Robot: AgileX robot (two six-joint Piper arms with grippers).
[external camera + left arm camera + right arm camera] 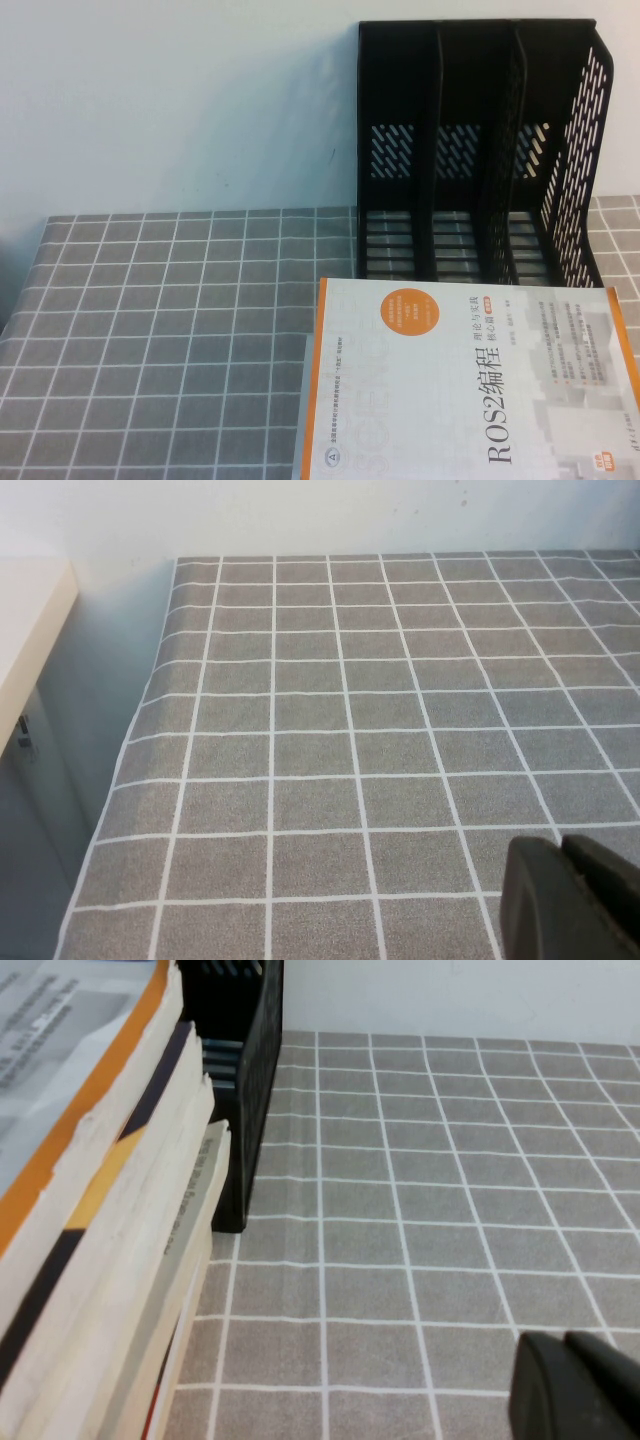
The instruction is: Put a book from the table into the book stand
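A pale blank wall stands behind the bench [150,300], which is covered in a grey cloth checked with thin white lines. In the high view the black book stand [480,150] sits at the far right of the bench against the wall, its three upright compartments showing only their slotted backs and ribbed floors, with nothing in them. The book [470,390] with the black "ROS2" title and orange border lies cover up just in front of the stand; its near edge and right corner are cut off by the frame, so what it rests on cannot be made out here. Neither arm appears in this view.

In the left wrist view there is bare checked cloth running to the wall, the bench edge dropping away on one side beside a pale cabinet [30,630]. The left gripper [572,900] shows only as dark fingertips pressed together at the frame corner, above the cloth and holding nothing.

In the right wrist view the book [70,1050] tops a stack of books [120,1290] seen edge-on, its cover mostly cut off. The stand's perforated side wall [250,1090] rises just behind the stack. The right gripper [578,1385] is a dark shape at the frame corner, above bare cloth; its fingertips appear closed together, empty.
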